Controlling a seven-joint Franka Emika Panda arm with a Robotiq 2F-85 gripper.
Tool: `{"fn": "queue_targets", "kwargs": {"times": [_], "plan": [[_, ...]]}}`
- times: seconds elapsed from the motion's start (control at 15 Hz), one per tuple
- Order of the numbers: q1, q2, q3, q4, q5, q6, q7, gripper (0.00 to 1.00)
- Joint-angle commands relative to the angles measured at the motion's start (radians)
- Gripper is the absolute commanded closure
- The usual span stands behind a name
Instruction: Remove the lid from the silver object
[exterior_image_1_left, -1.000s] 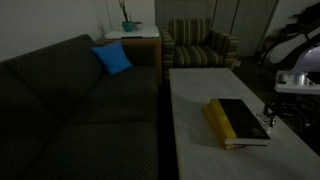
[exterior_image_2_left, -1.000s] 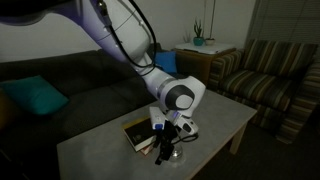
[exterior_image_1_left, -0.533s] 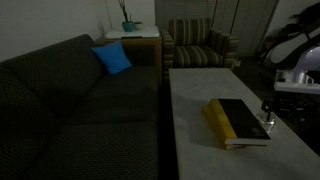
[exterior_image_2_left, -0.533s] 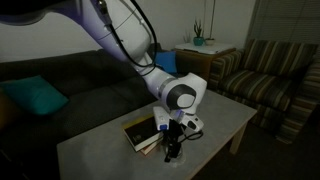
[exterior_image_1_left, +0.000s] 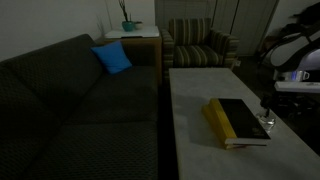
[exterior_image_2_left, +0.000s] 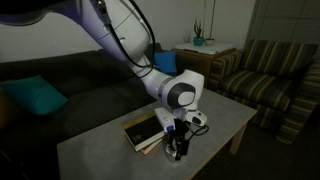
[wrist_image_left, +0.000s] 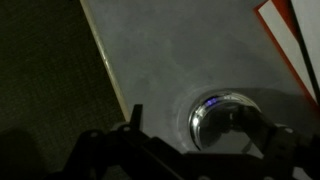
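Dim room. Pale worktop (exterior_image_1_left: 200, 100) carries a book (exterior_image_1_left: 238, 122) and the silver object (exterior_image_1_left: 265, 127), which sits on the worktop just beside the book's long edge, on the side away from the couch (exterior_image_1_left: 70, 100).

In the wrist view the silver object (wrist_image_left: 212, 112) is a low shiny round thing on the grey worktop (wrist_image_left: 160, 60). The book (wrist_image_left: 292, 40) corner is at upper right, apart from it. Lid and body can't be told apart, too blurred.

Gripper (wrist_image_left: 195, 120) is low over the silver object with its fingers apart. One fingertip (wrist_image_left: 135, 112) stands clear of the object on the side toward the worktop edge. The other finger (wrist_image_left: 252, 125) overlaps the object's far side, and contact can't be told.

In an exterior view the arm (exterior_image_2_left: 120, 35) reaches down from upper left, and the gripper (exterior_image_2_left: 178, 148) points down at the worktop (exterior_image_2_left: 100, 150) just beside the book (exterior_image_2_left: 143, 131). The silver object is mostly hidden there behind the fingers. In an exterior view the gripper (exterior_image_1_left: 268, 112) comes in from the right edge, just above the object.

Around: blue pillow (exterior_image_1_left: 113, 58) on the couch, striped armchair (exterior_image_1_left: 200, 45) beyond the worktop's far end.
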Motion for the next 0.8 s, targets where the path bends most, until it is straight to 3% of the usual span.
{"fn": "queue_targets", "kwargs": {"times": [0.0,0.4,0.73], "plan": [[0.0,0.0,-0.002,0.003,0.002,-0.005,-0.002,0.0],[0.032,0.0,-0.023,-0.026,-0.1,0.142,-0.117,0.0],[0.028,0.0,0.003,-0.024,-0.144,0.142,-0.272,0.0]]}}
